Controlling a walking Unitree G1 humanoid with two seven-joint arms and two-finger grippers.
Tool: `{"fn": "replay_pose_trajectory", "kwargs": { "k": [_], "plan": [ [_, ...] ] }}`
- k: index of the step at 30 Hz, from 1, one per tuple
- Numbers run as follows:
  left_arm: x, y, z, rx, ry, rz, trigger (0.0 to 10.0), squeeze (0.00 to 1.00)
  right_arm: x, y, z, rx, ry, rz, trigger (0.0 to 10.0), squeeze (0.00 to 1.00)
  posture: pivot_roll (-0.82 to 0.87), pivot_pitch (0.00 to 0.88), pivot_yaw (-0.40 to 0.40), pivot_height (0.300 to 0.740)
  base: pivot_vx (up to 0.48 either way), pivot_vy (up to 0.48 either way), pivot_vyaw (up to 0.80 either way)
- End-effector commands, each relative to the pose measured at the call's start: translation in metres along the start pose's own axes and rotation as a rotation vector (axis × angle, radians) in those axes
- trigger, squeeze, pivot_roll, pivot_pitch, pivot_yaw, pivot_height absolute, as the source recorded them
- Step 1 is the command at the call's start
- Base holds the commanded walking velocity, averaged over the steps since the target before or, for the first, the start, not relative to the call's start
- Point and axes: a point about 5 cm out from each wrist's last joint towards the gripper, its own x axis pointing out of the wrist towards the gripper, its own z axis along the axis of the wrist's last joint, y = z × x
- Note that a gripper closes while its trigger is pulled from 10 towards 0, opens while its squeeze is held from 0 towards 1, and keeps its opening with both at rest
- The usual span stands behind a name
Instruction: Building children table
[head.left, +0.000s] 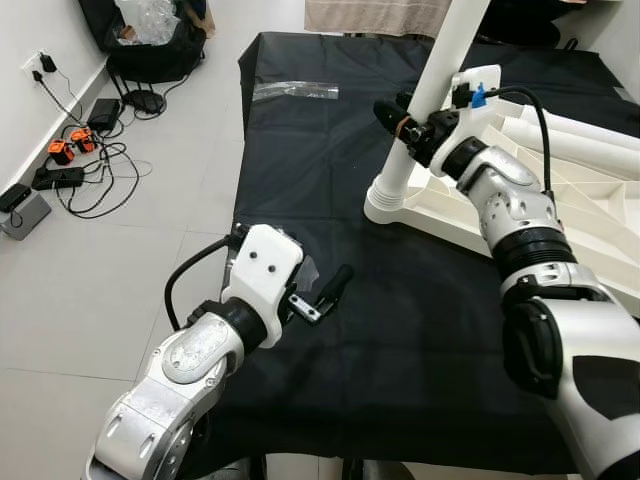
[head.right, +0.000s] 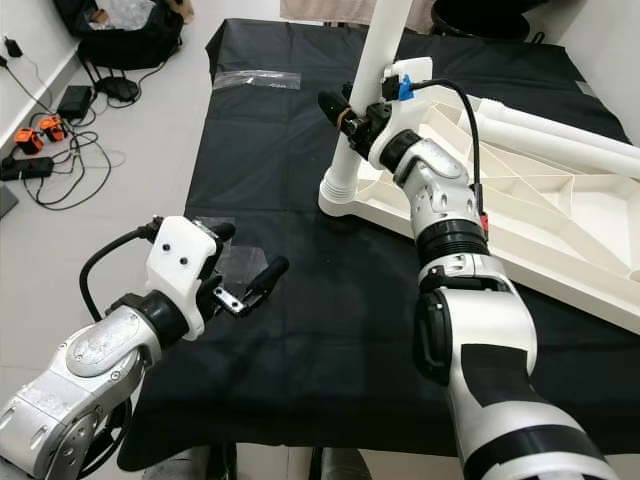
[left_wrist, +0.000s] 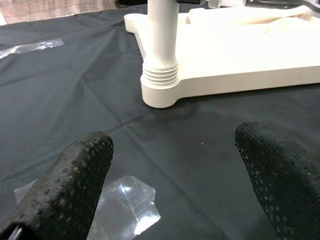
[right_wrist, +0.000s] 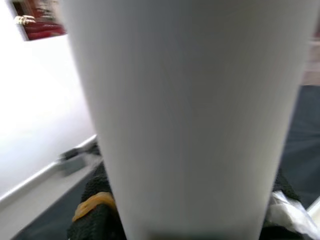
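right end effector (head.left: 415, 125): clamped on white table leg (head.left: 437, 72), upright in corner socket of inverted tabletop (head.left: 560, 215) | left end effector (left_wrist: 175, 185): fingers apart, low over black cloth (head.left: 330, 160) above small clear bag (left_wrist: 122, 205)

Black cloth (head.left: 420, 300) – matt woven fabric, faintly creased. Table leg (head.left: 420, 110) – smooth white plastic, slight sheen, ribbed threaded collar at its base. White tabletop panel (head.left: 590, 200) – same smooth plastic, moulded ribs underneath. Left gripper (left_wrist: 175, 175) fingers (left_wrist: 75, 185) – black rubber, rough dotted texture, matt. Clear plastic bag (head.left: 296, 90) – glossy, crinkled film. Robot arms – brushed silver metal with glossy white plastic covers. Floor (head.left: 150, 250) – pale tiles, smooth, mild gloss.
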Motion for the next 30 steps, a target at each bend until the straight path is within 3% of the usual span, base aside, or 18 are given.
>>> {"fn": "replay_pose_trajectory", "kwargs": {
  "k": [1,2,9,12,16,17,20,21,22,30],
  "plan": [
    [0.001,0.0,-0.004,0.0,0.011,-0.003,10.0,0.0,-0.013,-0.019,-0.024,-0.021,0.108,-0.302,0.0,0.0,0.08,0.185,-0.052,0.74,0.0,0.0,0.0],
    [0.002,0.001,-0.004,0.0,0.011,-0.003,10.0,0.0,-0.018,-0.023,-0.024,-0.061,0.111,-0.409,0.0,0.0,0.08,0.185,-0.052,0.74,0.0,0.0,0.0],
    [0.003,0.001,-0.003,0.001,0.006,-0.002,10.0,0.0,-0.033,-0.017,-0.02,-0.097,0.073,-0.659,0.0,0.0,0.08,0.188,-0.057,0.74,0.0,0.0,0.0],
    [0.004,0.001,-0.002,0.0,0.003,0.0,10.0,0.0,-0.044,-0.005,-0.015,-0.076,0.036,-0.841,0.0,0.0,0.07,0.191,-0.059,0.74,0.0,0.0,0.0],
    [0.004,0.0,-0.002,-0.002,-0.001,0.003,10.0,0.0,-0.051,0.009,-0.014,-0.044,0.041,-0.985,0.0,0.0,0.07,0.193,-0.061,0.74,0.0,0.0,0.0],
    [0.004,0.0,-0.002,-0.002,-0.001,0.003,10.0,0.0,-0.051,0.009,-0.014,-0.044,0.041,-0.985,0.0,0.0,0.07,0.193,-0.061,0.74,0.0,0.0,0.0],
    [0.006,-0.005,-0.001,-0.022,-0.008,-0.01,10.0,0.0,-0.041,0.033,-0.019,0.005,0.058,-0.987,0.0,0.0,0.08,0.199,-0.06,0.74,0.0,0.0,0.0],
    [0.006,-0.007,-0.002,-0.025,-0.007,-0.014,10.0,0.0,-0.037,0.039,-0.019,0.018,0.056,-0.958,3.8,0.0,0.08,0.196,-0.061,0.74,0.0,0.0,0.0],
    [0.005,-0.008,-0.003,-0.031,-0.004,-0.016,10.0,0.0,-0.034,0.043,-0.02,0.028,0.057,-0.923,10.0,0.0,0.08,0.195,-0.065,0.74,0.0,0.0,0.0],
    [0.001,-0.011,-0.012,-0.047,0.022,-0.005,10.0,0.0,-0.033,0.049,-0.017,0.014,0.044,-0.841,10.0,0.04,0.07,0.192,-0.068,0.74,0.0,0.0,0.0]
  ]
}}
